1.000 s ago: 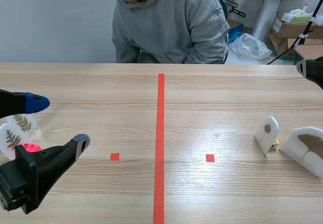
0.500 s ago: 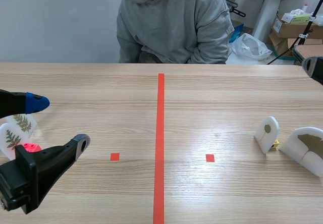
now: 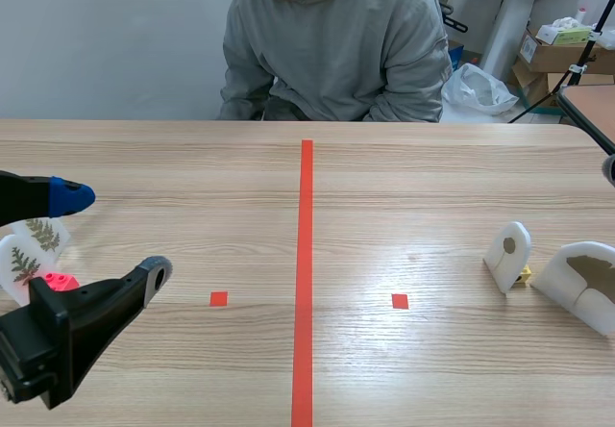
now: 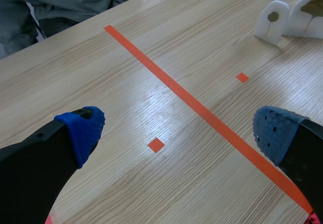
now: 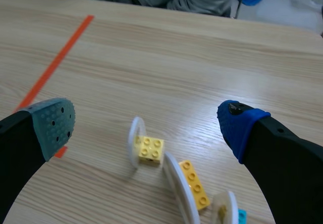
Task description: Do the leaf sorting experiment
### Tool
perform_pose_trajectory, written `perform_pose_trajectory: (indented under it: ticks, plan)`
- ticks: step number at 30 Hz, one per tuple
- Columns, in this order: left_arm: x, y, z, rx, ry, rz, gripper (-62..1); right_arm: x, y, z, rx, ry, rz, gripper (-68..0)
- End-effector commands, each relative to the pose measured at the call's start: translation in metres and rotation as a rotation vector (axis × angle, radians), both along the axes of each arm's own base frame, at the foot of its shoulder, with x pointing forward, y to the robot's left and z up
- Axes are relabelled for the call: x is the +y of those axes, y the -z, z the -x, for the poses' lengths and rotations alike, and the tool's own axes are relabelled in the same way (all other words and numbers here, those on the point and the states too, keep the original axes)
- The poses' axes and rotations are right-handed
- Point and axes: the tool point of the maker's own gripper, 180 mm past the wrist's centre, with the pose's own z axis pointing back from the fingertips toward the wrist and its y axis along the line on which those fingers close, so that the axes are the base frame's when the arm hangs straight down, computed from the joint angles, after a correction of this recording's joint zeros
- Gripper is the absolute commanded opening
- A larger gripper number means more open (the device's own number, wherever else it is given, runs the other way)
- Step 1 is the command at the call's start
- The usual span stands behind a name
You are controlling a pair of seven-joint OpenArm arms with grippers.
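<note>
Leaf discs (image 3: 29, 249) stand far left of the tape line (image 3: 306, 254), none picked yet.
Left gripper (image 4: 179, 133) hangs released on that side; right gripper (image 5: 145, 124), also spread wide, hovers far right of the line over white discs (image 3: 507, 254) on yellow bricks (image 5: 150, 149). Next move probably: descend and pinch one disc.

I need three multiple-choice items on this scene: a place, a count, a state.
1. Where are the leaf cards? A. beside the left arm B. on the tape line C. in a hand
2. How many small red squares mark the table? A. one B. two C. four
3. The left gripper is: A. open B. shut on a card C. shut on a brick
1A: they stand beside the left arm. 2B: one each side of the tape line. 3A: its fingers stand apart over bare wood.
</note>
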Motion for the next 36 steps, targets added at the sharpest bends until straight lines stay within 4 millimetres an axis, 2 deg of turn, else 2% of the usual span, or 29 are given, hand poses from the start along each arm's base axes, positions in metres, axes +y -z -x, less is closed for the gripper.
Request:
perform_pose_trajectory:
  ticks: [1, 6, 8, 13, 17, 23, 27, 33, 36]
  plan:
    - [-0.002, -0.004, 0.001, -0.008, -0.005, 0.025, 1.4, -0.006, -0.008, -0.006, -0.027, 0.038, -0.008, -9.7]
    - [-0.002, -0.004, 0.001, -0.008, -0.005, 0.025, 1.4, -0.042, -0.009, -0.013, -0.035, 0.249, -0.016, -9.7]
    - [-0.002, -0.004, 0.001, -0.008, -0.005, 0.025, 1.4, -0.049, -0.013, -0.014, -0.055, 0.289, -0.022, -9.7]
    - [-0.002, -0.004, 0.001, -0.008, -0.005, 0.025, 1.4, -0.041, -0.042, -0.021, -0.204, 0.247, -0.05, -9.7]
    - [-0.002, -0.004, 0.001, -0.008, -0.01, 0.03, 1.4, -0.032, -0.053, -0.022, -0.263, 0.195, -0.062, -9.7]
    - [-0.003, -0.005, 0.0, -0.008, -0.025, 0.047, 1.4, -0.025, -0.05, -0.021, -0.252, 0.162, -0.063, -9.7]
    - [-0.003, -0.005, 0.0, -0.008, -0.025, 0.047, 1.4, -0.025, -0.033, -0.019, -0.167, 0.162, -0.044, -9.7]
    - [-0.003, -0.005, 0.0, -0.008, -0.025, 0.046, 1.4, -0.023, -0.04, -0.023, -0.186, 0.157, -0.061, -9.7]
    - [-0.003, -0.005, 0.0, -0.009, -0.025, 0.047, 1.4, -0.024, -0.037, -0.024, -0.18, 0.132, 0.043, -9.7]
